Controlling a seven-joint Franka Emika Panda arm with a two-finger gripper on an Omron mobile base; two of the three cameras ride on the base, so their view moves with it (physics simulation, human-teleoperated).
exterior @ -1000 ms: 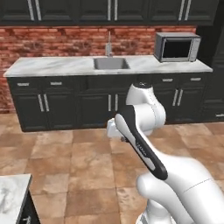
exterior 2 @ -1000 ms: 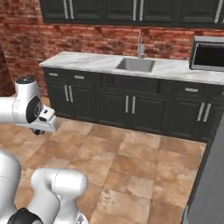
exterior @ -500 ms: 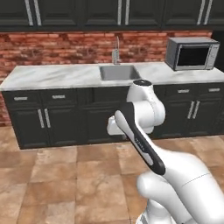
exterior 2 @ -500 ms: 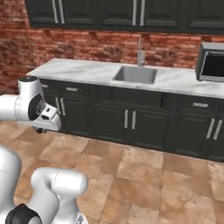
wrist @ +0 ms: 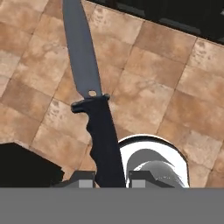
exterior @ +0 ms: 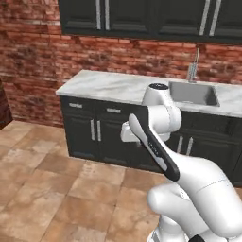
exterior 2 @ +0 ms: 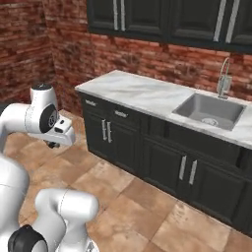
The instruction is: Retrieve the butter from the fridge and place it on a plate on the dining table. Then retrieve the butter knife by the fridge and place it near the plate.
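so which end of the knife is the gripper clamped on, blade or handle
The handle. In the hand view the gripper is shut on the black, contoured handle of the knife; the grey blade sticks out free beyond the guard, over the tiled floor.

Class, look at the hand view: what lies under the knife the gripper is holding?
Under the knife lies brown tiled floor, with dark cabinet fronts at the far edge. The gripper is shut on the handle. The blade and handle cover a strip of tiles.

There is one butter knife (wrist: 94, 109), in the middle of the hand view. One sink (exterior 2: 209, 111) with one tap (exterior 2: 224, 78) sits at the right. One marble counter (exterior: 108, 85) runs across the middle.
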